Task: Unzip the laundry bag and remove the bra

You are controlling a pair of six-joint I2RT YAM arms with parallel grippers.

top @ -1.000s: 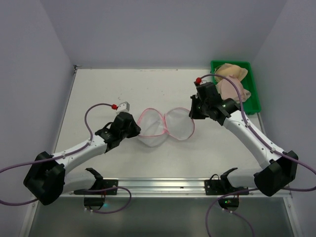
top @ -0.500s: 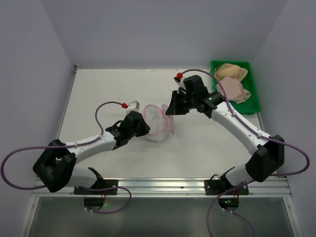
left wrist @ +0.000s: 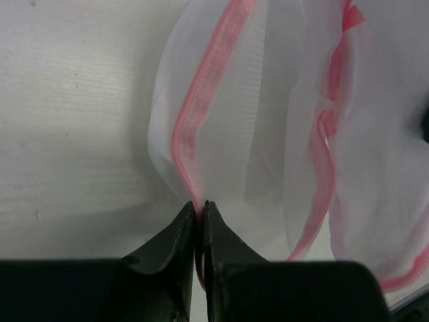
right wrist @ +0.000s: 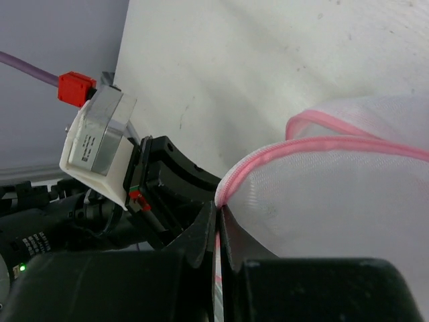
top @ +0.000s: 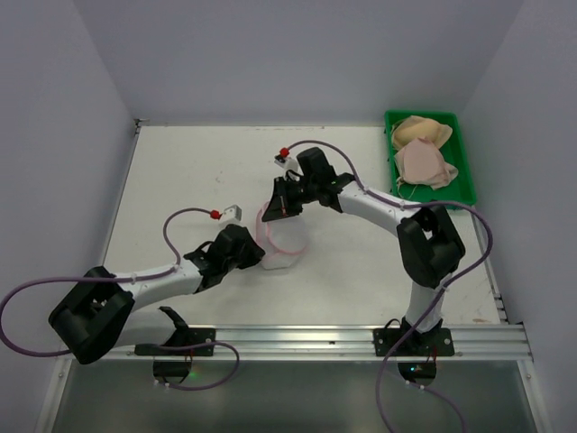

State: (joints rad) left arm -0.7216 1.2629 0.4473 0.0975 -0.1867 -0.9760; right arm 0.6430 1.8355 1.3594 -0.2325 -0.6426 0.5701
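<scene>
The laundry bag (top: 281, 239), white mesh with a pink zip edge, lies folded over itself near the table's middle. My left gripper (top: 261, 256) is shut on the bag's pink edge at its near left side; in the left wrist view the left gripper (left wrist: 199, 206) pinches the pink strip and the bag (left wrist: 268, 127) fills the middle and right of the frame. My right gripper (top: 281, 206) is shut on the far pink edge; in the right wrist view the right gripper (right wrist: 218, 206) clamps the bag's (right wrist: 348, 208) rim. The bra (top: 424, 153), beige and dusty pink, lies in the green tray.
The green tray (top: 462, 185) stands at the back right against the wall. The left arm's wrist camera (right wrist: 97, 144) with its red plug shows close behind the bag in the right wrist view. Purple cables loop over both arms. A metal rail runs along the near edge.
My right gripper has swung left across the table, pulling the bag's right half over onto its left half. My left gripper has stayed shut on the bag's edge and shifted slightly nearer.
</scene>
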